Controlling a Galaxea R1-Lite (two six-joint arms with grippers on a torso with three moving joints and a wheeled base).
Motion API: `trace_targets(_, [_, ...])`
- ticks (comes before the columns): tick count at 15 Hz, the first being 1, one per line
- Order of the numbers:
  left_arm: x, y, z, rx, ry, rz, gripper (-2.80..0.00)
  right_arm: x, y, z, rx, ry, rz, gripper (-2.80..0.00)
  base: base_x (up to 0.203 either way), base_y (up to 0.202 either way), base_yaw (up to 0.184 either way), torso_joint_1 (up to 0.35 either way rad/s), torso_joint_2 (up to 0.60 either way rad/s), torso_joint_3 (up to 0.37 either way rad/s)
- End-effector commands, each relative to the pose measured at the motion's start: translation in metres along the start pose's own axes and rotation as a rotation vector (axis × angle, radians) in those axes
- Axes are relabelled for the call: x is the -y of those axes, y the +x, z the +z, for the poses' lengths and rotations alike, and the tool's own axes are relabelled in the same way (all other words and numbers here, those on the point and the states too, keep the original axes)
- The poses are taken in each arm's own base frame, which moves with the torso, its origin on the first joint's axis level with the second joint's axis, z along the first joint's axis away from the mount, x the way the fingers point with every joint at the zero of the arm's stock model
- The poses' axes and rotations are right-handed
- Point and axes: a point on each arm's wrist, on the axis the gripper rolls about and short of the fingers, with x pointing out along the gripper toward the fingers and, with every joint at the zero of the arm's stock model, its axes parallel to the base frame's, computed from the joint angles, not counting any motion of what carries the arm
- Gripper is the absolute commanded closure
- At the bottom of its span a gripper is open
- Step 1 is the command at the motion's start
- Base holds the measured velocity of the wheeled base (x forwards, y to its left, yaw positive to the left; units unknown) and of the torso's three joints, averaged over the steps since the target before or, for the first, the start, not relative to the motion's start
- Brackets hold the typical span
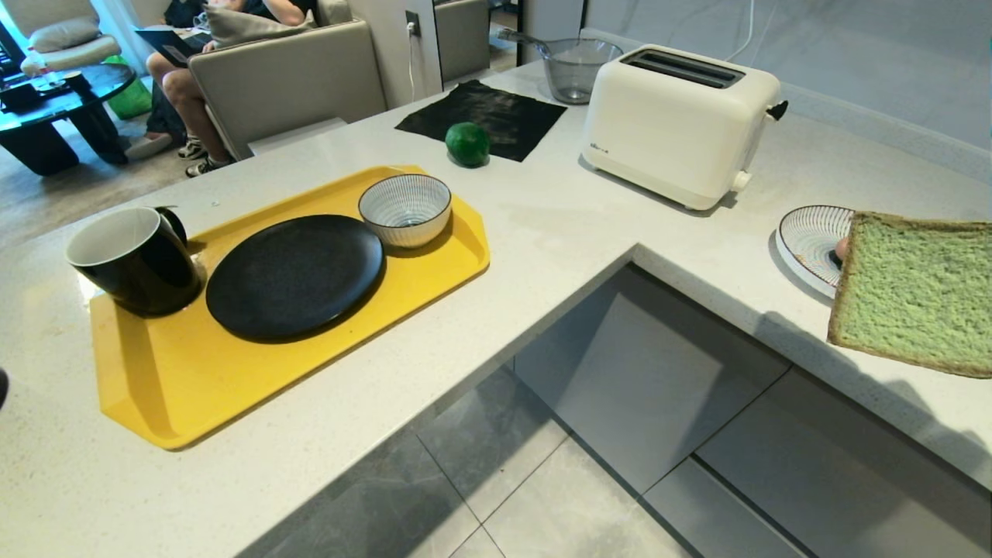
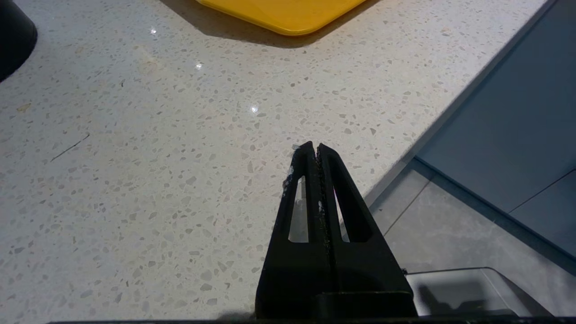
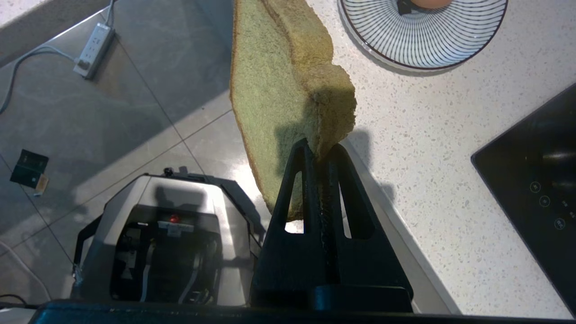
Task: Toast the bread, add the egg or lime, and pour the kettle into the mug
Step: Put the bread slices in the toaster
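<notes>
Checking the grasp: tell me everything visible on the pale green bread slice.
The thick square pale green bread slice, porous crumb with a thin tan-brown crust, looks untoasted. It hangs in the air over the edge of the speckled white counter, touching nothing else. The right gripper is shut on one corner, pinching it.

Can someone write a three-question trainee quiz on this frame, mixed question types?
1. True or false: the right gripper is shut on the bread.
2. Where is the lime? A) in the striped bowl B) on the counter, at the edge of the black mat C) on the black plate
3. Fill in: the mug stands on the yellow ____.

Key:
1. True; it pinches one corner, and the slice hangs clear of the counter, not yet at the toaster.
2. B
3. tray
</notes>
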Motion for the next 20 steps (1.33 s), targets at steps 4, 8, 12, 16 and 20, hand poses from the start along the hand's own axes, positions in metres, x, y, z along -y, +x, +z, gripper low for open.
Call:
trace_targets(4, [0.0002,0.0011,-0.0047,-0.016,0.000,0.000,0.00,-0.0014,0.0038,0.0013,-0.013,-0.004,-0.004,0.00,0.000,0.000,0.000,0.000,0.00,0.000])
trace_targets(8, [0.0002,0.0011,-0.0047,-0.016,0.000,-0.001,0.00,-0.0017,0.0038,0.0031,-0.009,-0.002,-0.004,0.00,0.000,0.000,0.000,0.223,-0.39,-0.160])
trace_targets(12, [0.0002,0.0011,-0.0047,-0.016,0.000,-0.001,0.00,-0.0004,0.0022,0.0026,-0.005,0.002,-0.010,0.00,0.000,0.000,0.000,0.340,-0.59,-0.257])
trace_targets(16, [0.0002,0.0011,-0.0047,-0.016,0.000,-0.002,0.00,0.0013,0.0002,0.0045,0.006,0.010,-0.019,0.00,0.000,0.000,0.000,0.236,-0.42,-0.189])
trace_targets(20, [0.0002,0.0011,-0.0047,-0.016,0.000,0.000,0.00,0.0017,-0.0015,0.0066,0.016,0.012,-0.018,0.00,0.000,0.000,0.000,0.195,-0.35,-0.155])
